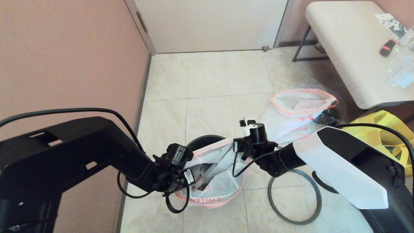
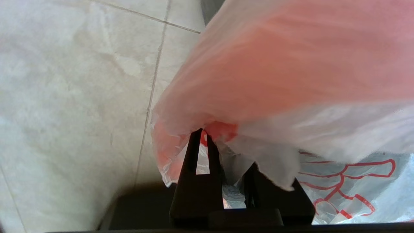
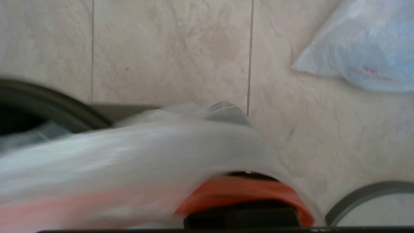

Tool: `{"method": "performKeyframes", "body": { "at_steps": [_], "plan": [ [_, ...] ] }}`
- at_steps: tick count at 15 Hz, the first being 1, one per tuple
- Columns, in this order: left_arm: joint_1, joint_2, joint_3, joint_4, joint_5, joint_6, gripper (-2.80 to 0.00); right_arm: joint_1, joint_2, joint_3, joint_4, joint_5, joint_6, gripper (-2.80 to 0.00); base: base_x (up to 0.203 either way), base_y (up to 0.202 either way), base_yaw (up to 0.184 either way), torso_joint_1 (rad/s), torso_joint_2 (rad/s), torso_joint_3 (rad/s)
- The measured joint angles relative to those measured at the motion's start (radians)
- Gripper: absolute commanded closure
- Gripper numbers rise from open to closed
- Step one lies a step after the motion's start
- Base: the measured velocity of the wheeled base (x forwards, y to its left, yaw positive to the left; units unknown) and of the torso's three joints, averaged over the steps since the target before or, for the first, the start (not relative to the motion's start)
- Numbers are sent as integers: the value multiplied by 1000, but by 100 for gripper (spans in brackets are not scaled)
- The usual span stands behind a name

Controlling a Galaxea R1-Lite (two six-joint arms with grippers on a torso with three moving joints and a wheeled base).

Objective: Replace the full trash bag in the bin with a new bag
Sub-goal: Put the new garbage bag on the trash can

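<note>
The dark round bin [image 1: 204, 141] stands on the tiled floor, and only its far rim shows behind a white translucent bag [image 1: 216, 191] with an orange-red rim. The bag is stretched over the bin's mouth, and dark shapes show through it. My left gripper [image 1: 189, 176] is at the bag's left edge and is shut on bunched rim plastic [image 2: 215, 139]. My right gripper [image 1: 238, 150] is at the bag's right edge, where it is shut on the thin rim plastic. The bin's thin grey hoop [image 1: 269, 197] lies loose on the floor to the right.
A second white bag [image 1: 300, 103] with an orange rim lies on the floor further back on the right. A yellow tote [image 1: 388, 129] sits in front of a pale bench [image 1: 349, 48]. A pink wall [image 1: 64, 58] runs close on the left.
</note>
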Motion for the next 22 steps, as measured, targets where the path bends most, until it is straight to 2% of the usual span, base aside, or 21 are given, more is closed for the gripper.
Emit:
{"method": "performKeyframes", "body": {
  "at_steps": [6,10,18,22],
  "plan": [
    [-25,1,14,-15,-23,33,0,10,-23,-21,-2,15,-29,0,0,0,0,0,0,0],
    [-29,2,19,-17,-35,35,0,17,-26,-50,8,65,-33,0,0,0,0,0,0,0],
    [-62,22,22,-69,-35,56,0,22,-4,-262,237,213,-37,0,0,0,0,0,0,0],
    [-72,33,21,-72,-36,66,0,25,31,-338,314,272,-120,0,0,0,0,0,0,0]
  ]
}}
